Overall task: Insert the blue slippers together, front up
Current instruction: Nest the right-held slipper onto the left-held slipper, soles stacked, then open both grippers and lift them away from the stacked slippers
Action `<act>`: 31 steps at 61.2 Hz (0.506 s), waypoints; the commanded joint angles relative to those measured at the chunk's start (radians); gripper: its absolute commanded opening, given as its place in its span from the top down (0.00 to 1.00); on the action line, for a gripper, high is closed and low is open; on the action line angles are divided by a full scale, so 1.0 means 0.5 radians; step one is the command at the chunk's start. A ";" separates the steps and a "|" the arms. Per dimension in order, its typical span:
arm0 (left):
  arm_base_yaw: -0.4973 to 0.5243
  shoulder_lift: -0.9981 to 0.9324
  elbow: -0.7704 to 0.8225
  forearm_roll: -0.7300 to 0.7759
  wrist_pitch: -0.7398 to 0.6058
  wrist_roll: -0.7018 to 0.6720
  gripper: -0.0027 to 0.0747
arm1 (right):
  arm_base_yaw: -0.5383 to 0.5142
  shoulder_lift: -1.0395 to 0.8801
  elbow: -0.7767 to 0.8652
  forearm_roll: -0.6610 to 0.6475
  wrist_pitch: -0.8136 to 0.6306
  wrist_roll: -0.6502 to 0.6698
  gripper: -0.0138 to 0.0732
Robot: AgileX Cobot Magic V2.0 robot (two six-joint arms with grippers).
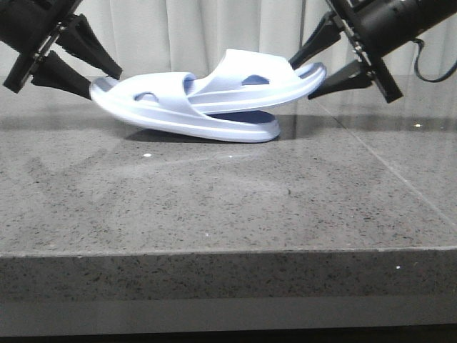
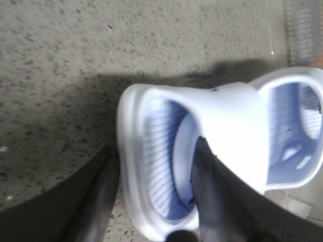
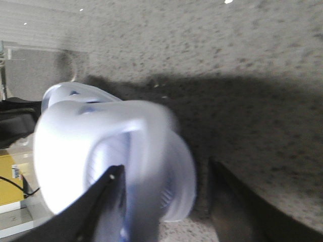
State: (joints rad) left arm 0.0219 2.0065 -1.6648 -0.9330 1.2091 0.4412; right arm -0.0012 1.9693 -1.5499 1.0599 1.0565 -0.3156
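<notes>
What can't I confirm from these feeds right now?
- How deep the upper slipper sits inside the lower slipper: front view, its strap covers the overlap.
- Right hand contact: right wrist view is motion-blurred.
- Left hand body: left wrist view crops it.

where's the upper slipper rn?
Front view: upper slipper sits centre-right, tilted, nested in the lower slipper; the right gripper holds its end.

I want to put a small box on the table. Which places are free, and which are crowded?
The speckled grey stone tabletop is bare between its front edge and the pale blue foam slippers, and also right of them. The back middle is crowded: the nested slippers lie there, with the left gripper and right gripper at their ends.
</notes>
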 commanded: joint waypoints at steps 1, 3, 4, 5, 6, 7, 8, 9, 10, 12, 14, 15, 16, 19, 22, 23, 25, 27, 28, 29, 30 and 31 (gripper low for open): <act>0.014 -0.140 -0.059 -0.092 0.116 -0.018 0.53 | -0.018 -0.117 -0.053 0.050 0.062 -0.010 0.31; 0.014 -0.140 -0.059 -0.083 0.116 -0.018 0.52 | -0.023 -0.117 -0.062 0.035 0.062 -0.010 0.31; 0.018 -0.140 -0.059 -0.075 0.116 -0.018 0.52 | -0.023 -0.117 -0.068 0.022 0.064 -0.010 0.31; 0.018 -0.140 -0.059 -0.070 0.116 -0.018 0.52 | -0.025 -0.117 -0.074 0.018 0.066 -0.010 0.31; 0.018 -0.140 -0.059 -0.064 0.116 -0.018 0.51 | -0.025 -0.117 -0.081 0.008 0.066 -0.010 0.31; 0.022 -0.140 -0.059 -0.055 0.116 -0.018 0.49 | -0.025 -0.117 -0.091 -0.004 0.068 -0.010 0.31; 0.026 -0.140 -0.059 -0.042 0.116 -0.018 0.47 | -0.028 -0.117 -0.104 -0.009 0.072 -0.010 0.31; 0.026 -0.140 -0.059 -0.037 0.116 -0.018 0.45 | -0.030 -0.117 -0.113 -0.013 0.078 -0.010 0.31; 0.026 -0.140 -0.059 -0.023 0.116 -0.018 0.44 | -0.033 -0.117 -0.122 -0.013 0.084 -0.010 0.31; 0.037 -0.140 -0.059 -0.004 0.116 -0.018 0.39 | -0.038 -0.117 -0.149 -0.015 0.104 -0.010 0.31; 0.040 -0.140 -0.059 0.009 0.116 -0.018 0.36 | -0.044 -0.117 -0.169 -0.015 0.118 -0.010 0.31; 0.040 -0.144 -0.059 0.013 0.116 -0.018 0.34 | -0.047 -0.117 -0.185 -0.018 0.126 -0.010 0.31; 0.045 -0.143 -0.059 0.017 0.116 -0.018 0.33 | -0.051 -0.117 -0.197 -0.018 0.135 -0.010 0.31; 0.054 -0.146 -0.059 0.032 0.116 -0.018 0.31 | -0.065 -0.117 -0.233 -0.033 0.168 -0.010 0.31; 0.063 -0.151 -0.059 0.037 0.116 -0.018 0.31 | -0.082 -0.117 -0.276 -0.057 0.204 -0.007 0.31; 0.072 -0.157 -0.059 0.039 0.116 -0.018 0.31 | -0.086 -0.117 -0.288 -0.070 0.215 -0.003 0.31; 0.084 -0.162 -0.059 0.039 0.116 -0.018 0.31 | -0.096 -0.117 -0.317 -0.092 0.235 0.007 0.31; 0.096 -0.173 -0.059 0.039 0.116 -0.018 0.31 | -0.102 -0.117 -0.334 -0.113 0.261 0.011 0.31; 0.102 -0.181 -0.059 0.045 0.116 -0.018 0.31 | -0.107 -0.117 -0.342 -0.125 0.272 0.011 0.31; 0.107 -0.184 -0.059 0.045 0.116 -0.018 0.31 | -0.111 -0.117 -0.350 -0.134 0.283 0.011 0.31; 0.121 -0.196 -0.059 0.051 0.116 -0.018 0.31 | -0.116 -0.117 -0.362 -0.148 0.298 0.011 0.31; 0.128 -0.205 -0.059 0.056 0.116 -0.018 0.31 | -0.116 -0.117 -0.367 -0.160 0.303 0.011 0.31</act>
State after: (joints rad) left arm 0.0687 1.9890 -1.6648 -0.8577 1.2132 0.4412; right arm -0.0466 1.9693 -1.6832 0.9647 1.1653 -0.3063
